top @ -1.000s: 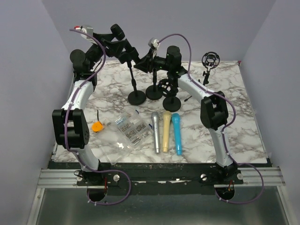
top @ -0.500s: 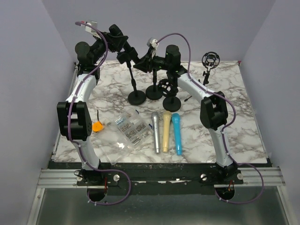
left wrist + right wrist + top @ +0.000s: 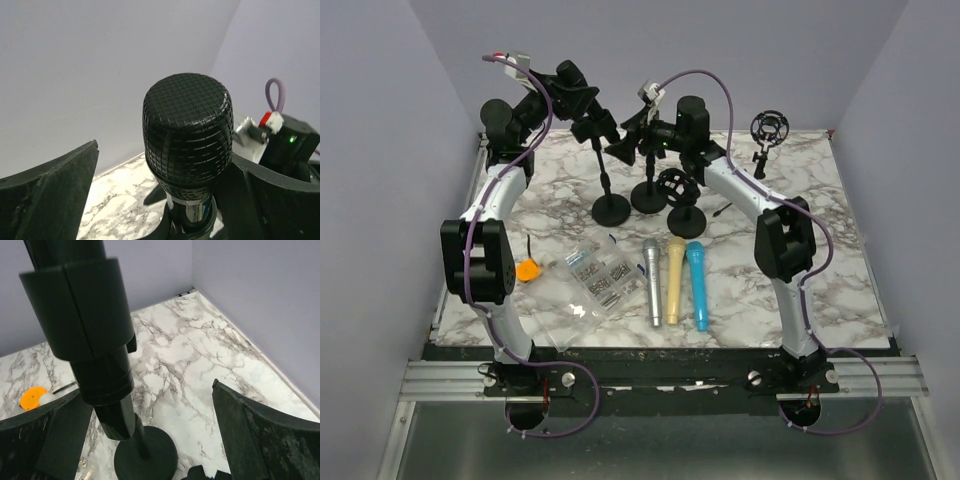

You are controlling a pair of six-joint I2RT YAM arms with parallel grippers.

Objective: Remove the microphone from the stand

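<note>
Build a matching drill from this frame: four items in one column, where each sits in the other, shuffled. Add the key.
Items
1. black microphone
2. blue microphone
3. orange disc
4. shock mount

Places
A. just left of the clear parts bag
B. back right, apart from the rest
C. mounted on a stand
D. rightmost in the row lying flat

Pairs: 1-C, 2-D, 3-A, 4-B
</note>
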